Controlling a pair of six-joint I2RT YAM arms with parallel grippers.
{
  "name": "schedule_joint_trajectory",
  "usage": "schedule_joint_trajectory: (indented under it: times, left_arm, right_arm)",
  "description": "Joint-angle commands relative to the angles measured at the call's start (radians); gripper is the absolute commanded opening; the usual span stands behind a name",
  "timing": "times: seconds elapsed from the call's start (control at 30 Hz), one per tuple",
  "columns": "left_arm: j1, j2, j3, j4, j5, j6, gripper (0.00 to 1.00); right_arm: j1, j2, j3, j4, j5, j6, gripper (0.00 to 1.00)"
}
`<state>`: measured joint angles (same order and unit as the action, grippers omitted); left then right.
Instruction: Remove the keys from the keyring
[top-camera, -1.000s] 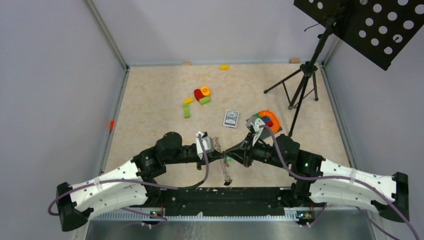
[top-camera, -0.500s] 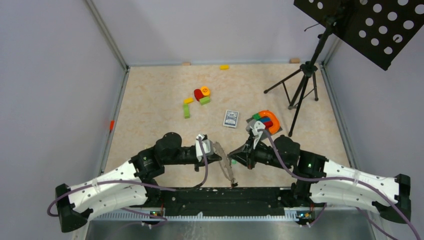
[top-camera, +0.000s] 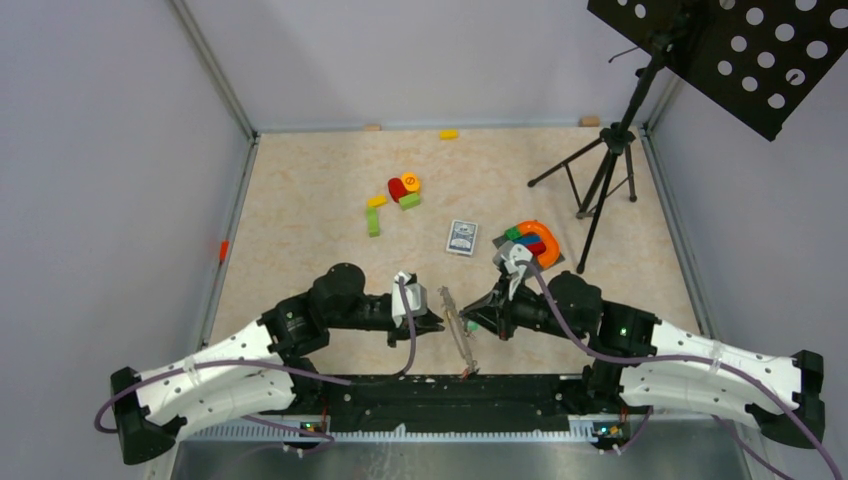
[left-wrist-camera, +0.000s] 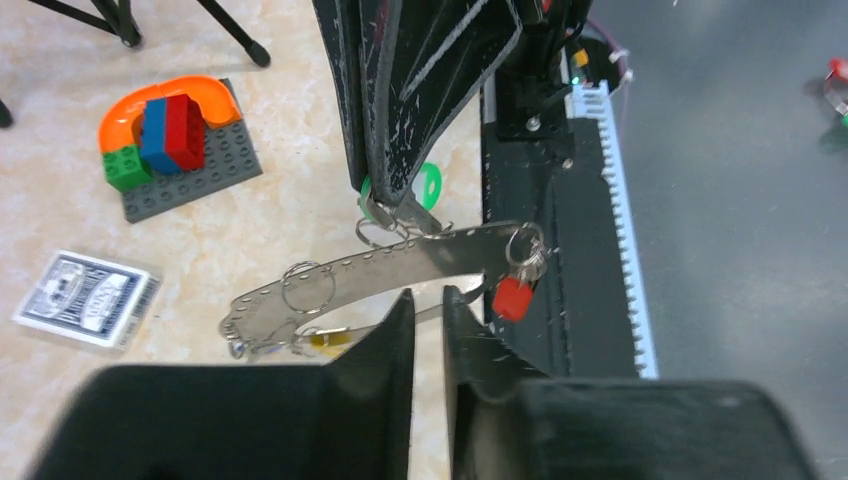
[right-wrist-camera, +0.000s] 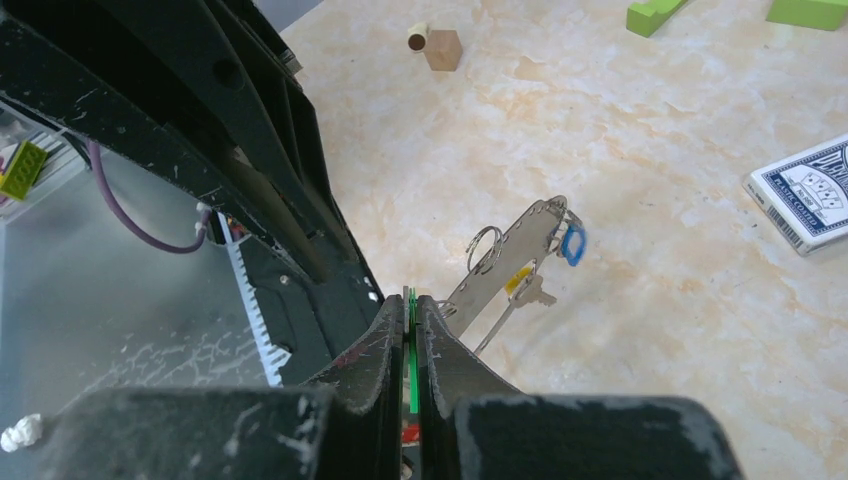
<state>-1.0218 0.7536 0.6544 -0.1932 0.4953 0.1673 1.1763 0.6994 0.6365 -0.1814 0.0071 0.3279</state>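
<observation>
Four tags counted on the keys (right-wrist-camera: 537, 292): green tag (left-wrist-camera: 430, 185), red tag (left-wrist-camera: 512, 298), yellow tag (left-wrist-camera: 325, 341), blue tag (right-wrist-camera: 572, 243).

Keyring (top-camera: 458, 335) at 6 o'clock of the table (top-camera: 300, 200), between the two grippers. Apparently off the surface, turned on edge, long axis running 11 to 5 o'clock. Card box (top-camera: 462, 237) at 12 o'clock of it, well apart.

Handling, judged by look:
- Light, stiff, slick metal: flat perforated band on one side, thin wire on the other.
- Likely to swing and pivot about any single pinch.
- Keys loose on small split rings (left-wrist-camera: 307, 285), free to slide and dangle.
- Best taken by the band's flat faces for the ring, and by a tag or key head for a key. Thin wire a poor purchase.
- Tags thin plastic, easy to pinch, prone to twist.

Pose:
- Right gripper (top-camera: 468, 320) at 3 o'clock of the ring, arm reaching in low from 4 o'clock, fingers clamped flat on the green tag.
- Left gripper (top-camera: 436, 324) at 9 o'clock of the ring, forearm low and level, pointing toward 3 o'clock. Narrow slit between the jaws, empty, ring just beyond the tips.
</observation>
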Motion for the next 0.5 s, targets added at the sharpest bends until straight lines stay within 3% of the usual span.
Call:
schedule_joint_trajectory:
  times: [0.0, 0.23, 0.47]
  left_arm:
    - [0.000, 0.006, -0.016, 0.137, 0.008, -0.070, 0.27]
    - [-0.007, -0.052, -0.111, 0.308, -0.130, -0.151, 0.44]
    - [-0.018, -0.082, -0.152, 0.370, -0.238, -0.164, 0.46]
  right_arm:
    - [0.003, -0.003, 0.057, 0.084, 0.023, 0.035, 0.00]
    - [0.004, 0.031, 0.052, 0.151, 0.046, 0.098, 0.00]
    - [0.003, 0.063, 0.065, 0.206, 0.039, 0.126, 0.00]
